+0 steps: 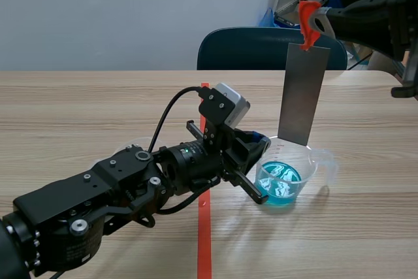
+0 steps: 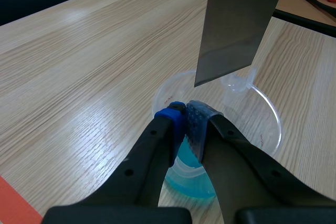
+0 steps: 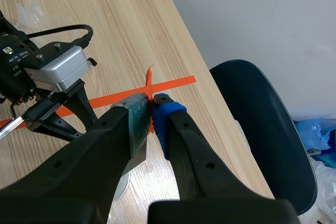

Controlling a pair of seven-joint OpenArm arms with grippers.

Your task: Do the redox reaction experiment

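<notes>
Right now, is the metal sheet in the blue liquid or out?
Out. The metal sheet hangs with its lower edge above the beaker, clear of the blue liquid.

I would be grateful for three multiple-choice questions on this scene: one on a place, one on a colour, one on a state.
1. The flat grey metal plate is: A. hanging above the clear plastic beaker; B. lying inside it; C. lying beside it.
2. The liquid in the beaker is: A. red; B. yellow; C. blue.
3. The left gripper is: A. open; B. shut by the beaker's rim; C. shut on the plate.
Answers: A, it dangles from the orange-red clip in the right gripper; C, it shows blue in both views; B, its fingertips meet there.
</notes>
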